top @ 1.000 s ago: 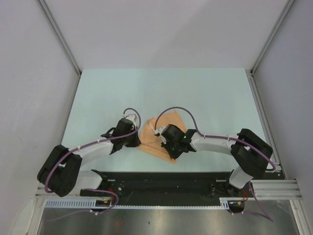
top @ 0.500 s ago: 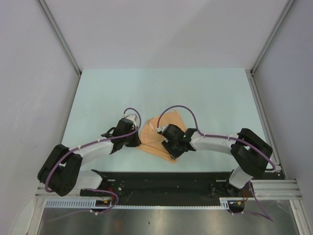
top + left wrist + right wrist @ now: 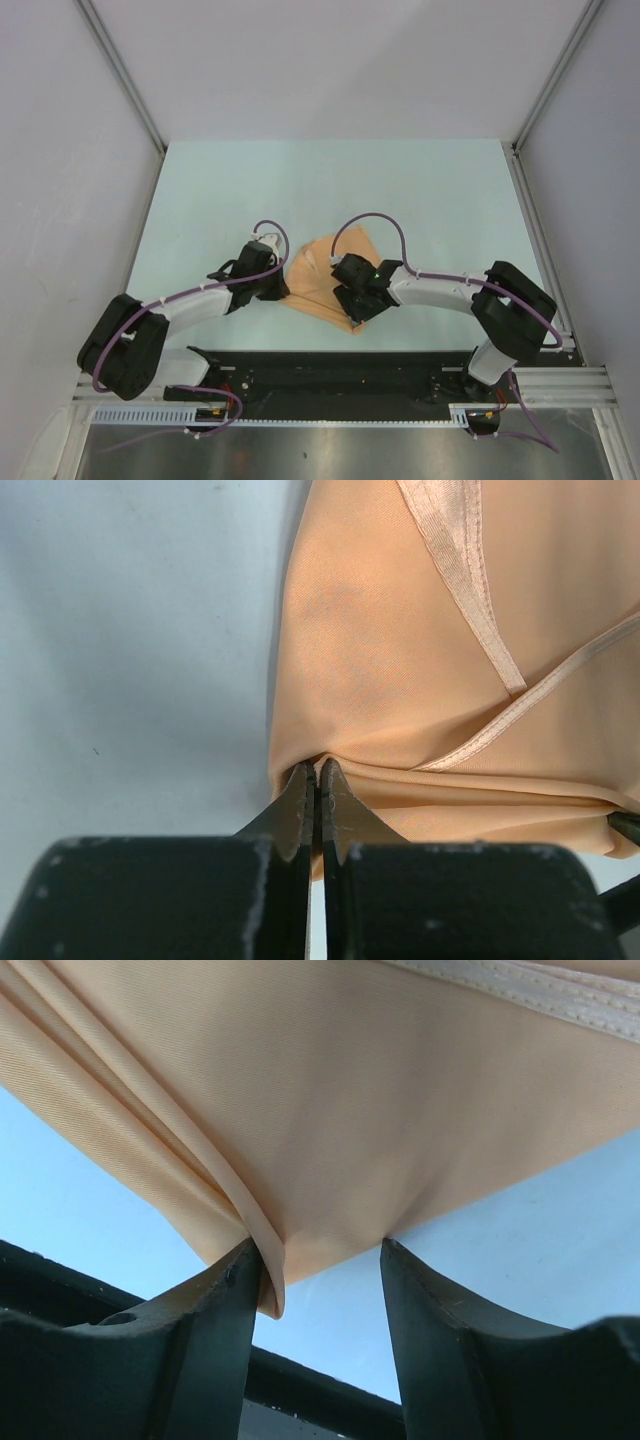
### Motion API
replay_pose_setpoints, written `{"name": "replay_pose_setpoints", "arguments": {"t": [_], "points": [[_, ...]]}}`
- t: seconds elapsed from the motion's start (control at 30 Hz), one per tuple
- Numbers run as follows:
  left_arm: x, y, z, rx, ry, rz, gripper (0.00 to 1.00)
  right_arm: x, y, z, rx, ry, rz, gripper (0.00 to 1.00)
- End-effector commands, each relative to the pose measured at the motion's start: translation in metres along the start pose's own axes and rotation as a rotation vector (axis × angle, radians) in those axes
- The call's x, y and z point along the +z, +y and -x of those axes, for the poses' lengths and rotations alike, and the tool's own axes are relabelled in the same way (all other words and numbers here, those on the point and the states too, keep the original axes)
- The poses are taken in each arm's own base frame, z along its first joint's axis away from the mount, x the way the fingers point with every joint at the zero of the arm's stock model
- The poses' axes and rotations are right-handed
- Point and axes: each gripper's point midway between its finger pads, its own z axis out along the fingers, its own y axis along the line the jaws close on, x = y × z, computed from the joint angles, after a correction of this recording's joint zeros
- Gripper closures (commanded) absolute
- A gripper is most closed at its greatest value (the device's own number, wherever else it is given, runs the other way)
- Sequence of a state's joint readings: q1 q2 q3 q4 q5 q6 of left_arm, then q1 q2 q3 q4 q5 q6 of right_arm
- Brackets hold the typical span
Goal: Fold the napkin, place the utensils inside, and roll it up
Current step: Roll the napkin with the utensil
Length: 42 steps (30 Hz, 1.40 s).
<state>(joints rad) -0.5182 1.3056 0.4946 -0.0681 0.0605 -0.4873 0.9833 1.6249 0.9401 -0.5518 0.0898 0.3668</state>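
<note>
The peach-orange napkin (image 3: 322, 278) lies folded and partly rolled on the table between my two grippers. My left gripper (image 3: 283, 285) is shut, pinching the napkin's left edge (image 3: 400, 680); its tips (image 3: 318, 770) close on a fold of cloth. My right gripper (image 3: 348, 300) is open at the napkin's near right edge; its fingers (image 3: 240, 1270) straddle the folded corner of the napkin (image 3: 330, 1110), the left finger touching a rolled fold. No orange-red utensil shows in any view.
The pale table (image 3: 200, 200) spreads around the napkin, with grey walls on three sides. A black rail (image 3: 330, 375) runs along the near edge just below the napkin.
My right gripper has shifted slightly right over the napkin. The left gripper and the napkin stay about where they were.
</note>
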Motion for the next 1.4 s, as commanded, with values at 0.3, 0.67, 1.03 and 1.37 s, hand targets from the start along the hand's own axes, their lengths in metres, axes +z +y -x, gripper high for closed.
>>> {"name": "replay_pose_setpoints", "arguments": {"t": [0.3,0.67,1.03,1.37], "points": [[0.004,0.004,0.006,0.026,0.002,0.018,1.0,-0.022,-0.033,-0.042,0.058,0.155,-0.124,0.43],[0.01,0.0,0.007,0.037,0.013,-0.001,1.0,-0.034,-0.034,-0.029,0.067,0.121,-0.128,0.43],[0.012,-0.001,0.006,0.036,0.037,0.004,1.0,-0.088,0.035,0.071,-0.149,-0.304,0.094,0.37],[0.013,0.0,0.007,0.036,0.037,0.009,1.0,-0.046,0.081,0.109,-0.27,-0.404,0.162,0.38]]}}
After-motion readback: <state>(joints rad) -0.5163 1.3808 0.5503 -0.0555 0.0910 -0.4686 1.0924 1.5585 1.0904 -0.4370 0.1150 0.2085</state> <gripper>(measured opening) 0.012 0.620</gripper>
